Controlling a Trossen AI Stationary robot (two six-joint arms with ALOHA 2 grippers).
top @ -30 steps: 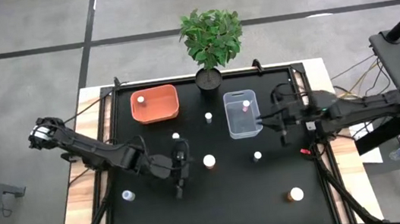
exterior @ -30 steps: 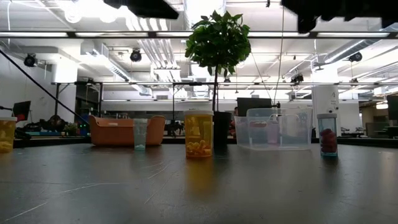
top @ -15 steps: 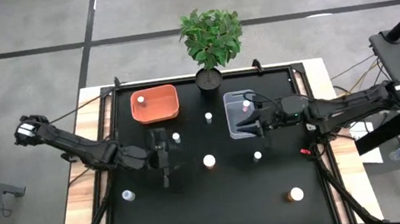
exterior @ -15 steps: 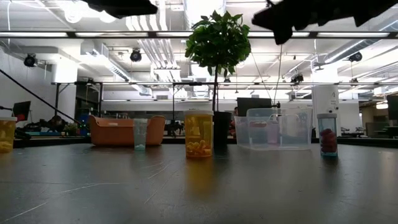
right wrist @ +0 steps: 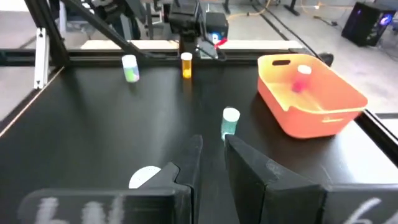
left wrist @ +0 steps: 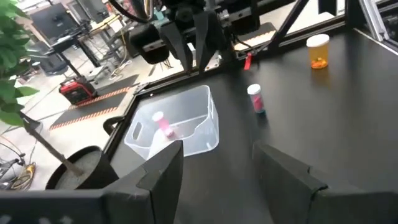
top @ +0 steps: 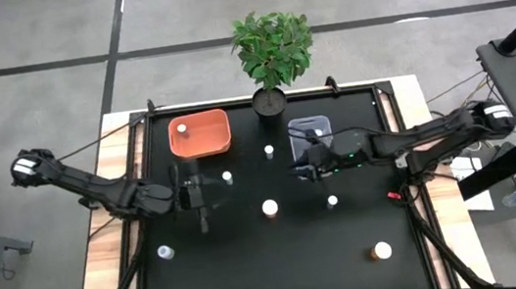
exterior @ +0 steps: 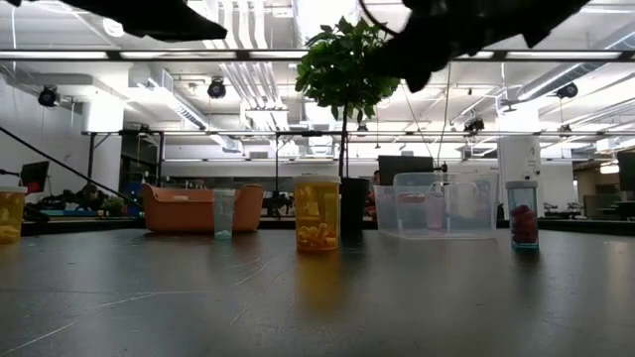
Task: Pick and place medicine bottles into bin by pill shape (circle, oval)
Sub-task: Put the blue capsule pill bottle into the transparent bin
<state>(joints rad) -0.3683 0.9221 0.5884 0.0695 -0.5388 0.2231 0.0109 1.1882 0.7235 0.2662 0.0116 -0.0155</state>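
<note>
overhead: left gripper fingers apart, holding nothing; the orange bin lies just beyond it, with one bottle inside. right gripper fingers slightly apart, empty, over the near edge of the clear bin; a white-capped bottle stands on the table between the two grippers. low view: an amber bottle stands mid-table before the plant. left wrist: clear bin ahead of the fingers, pink bottle inside. right wrist: slightly open fingers, a green-based bottle just ahead.

Right gripper hovers beside the clear bin.
</note>
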